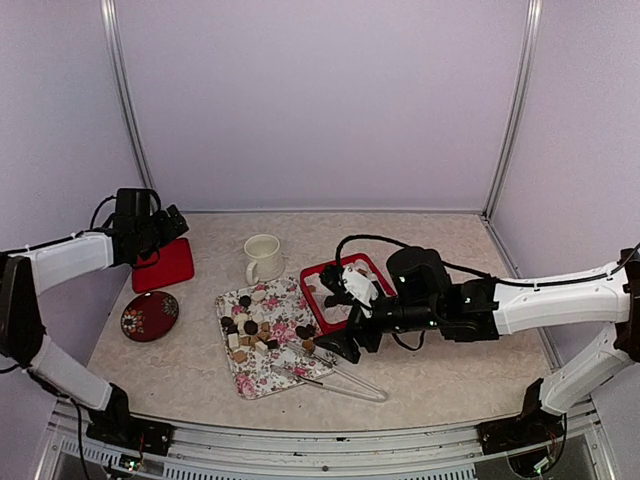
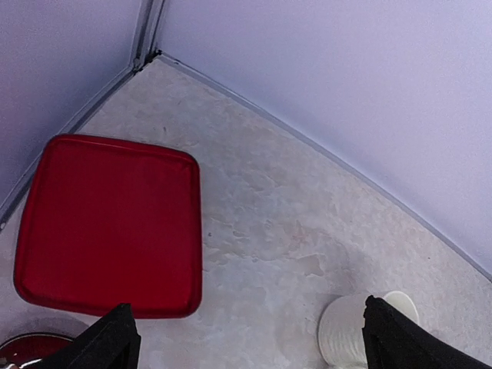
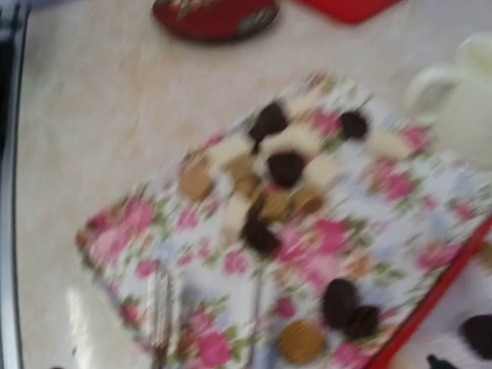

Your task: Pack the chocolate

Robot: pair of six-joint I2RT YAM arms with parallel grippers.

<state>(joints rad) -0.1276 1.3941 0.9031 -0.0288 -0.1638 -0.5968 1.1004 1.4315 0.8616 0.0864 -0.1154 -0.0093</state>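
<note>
Chocolate [image 1: 250, 327] lay on the floral tray [image 1: 252, 386]; our left gripper [image 2: 247, 309] gaped wide; the right gripper [image 1: 336, 347] was wide open too.

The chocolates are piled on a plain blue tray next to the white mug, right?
No. The chocolates are piled on a flowery tray with pink roses, not a plain blue one, next to the white mug. The top external view shows it.
</note>
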